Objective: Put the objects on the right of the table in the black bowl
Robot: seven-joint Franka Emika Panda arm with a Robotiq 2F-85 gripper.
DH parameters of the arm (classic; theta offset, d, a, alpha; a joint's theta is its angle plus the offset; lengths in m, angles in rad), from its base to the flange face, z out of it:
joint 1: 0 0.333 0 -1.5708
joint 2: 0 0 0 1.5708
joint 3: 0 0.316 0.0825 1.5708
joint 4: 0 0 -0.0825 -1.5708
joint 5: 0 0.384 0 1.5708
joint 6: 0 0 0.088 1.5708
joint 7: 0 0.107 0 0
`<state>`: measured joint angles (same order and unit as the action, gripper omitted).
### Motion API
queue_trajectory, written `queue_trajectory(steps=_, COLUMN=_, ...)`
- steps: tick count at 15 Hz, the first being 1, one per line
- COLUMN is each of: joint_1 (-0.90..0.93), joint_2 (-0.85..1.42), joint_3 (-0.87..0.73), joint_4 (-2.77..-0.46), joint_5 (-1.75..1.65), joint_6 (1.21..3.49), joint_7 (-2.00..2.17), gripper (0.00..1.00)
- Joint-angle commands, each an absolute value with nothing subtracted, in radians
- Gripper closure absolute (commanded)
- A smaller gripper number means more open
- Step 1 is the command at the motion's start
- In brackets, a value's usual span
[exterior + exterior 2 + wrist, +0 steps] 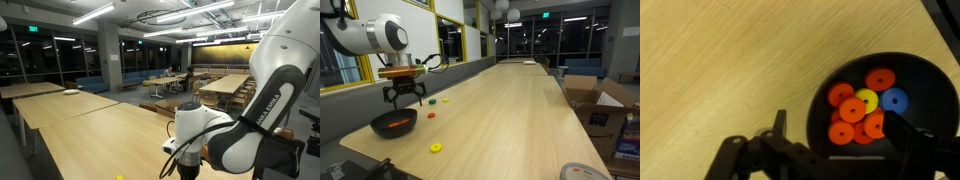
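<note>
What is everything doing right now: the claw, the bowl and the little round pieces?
black bowl: upright, discs inside.
orange discs: lying in the bowl.
gripper: open, empty, above the bowl.
loose orange piece: on the table, outside the bowl.
yellow ring: flat on the table, outside the bowl.

**Colours: bowl, contents, table top**

Black bowl [925,75]: dark grey-black wall. Inside are several orange discs [880,78], one yellow disc [868,99] and one blue disc [894,100] (in an exterior view the fill reads as a single orange-red patch). Table [720,60]: pale wood, fine streaked grain. Loose on it in an exterior view: yellow ring [436,148], orange item [431,115]. Gripper [406,100] black; arm [375,35] white.
</note>
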<state>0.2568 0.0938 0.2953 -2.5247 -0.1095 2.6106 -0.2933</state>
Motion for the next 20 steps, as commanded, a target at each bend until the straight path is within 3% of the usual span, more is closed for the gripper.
queue_trajectory(steps=1, joint_1=0.202, joint_2=-0.019, joint_3=0.234, joint_4=-2.587, joint_5=-0.089, joint_6=2.619, joint_7=-0.241, gripper=0.0)
queue_trajectory(steps=7, joint_1=0.117, joint_2=-0.076, joint_3=0.129, joint_4=-2.642, joint_5=-0.16, joint_6=2.645, joint_7=-0.053, gripper=0.0)
queue_trajectory(steps=13, joint_1=0.084, joint_2=-0.063, joint_3=0.124, joint_4=-2.687, joint_5=-0.305, joint_6=2.615, joint_7=0.307, gripper=0.0)
queue_trajectory(steps=20, joint_1=0.082, joint_2=-0.016, joint_3=0.126, joint_4=-2.758, joint_5=-0.329, joint_6=2.778, joint_7=0.494, gripper=0.0)
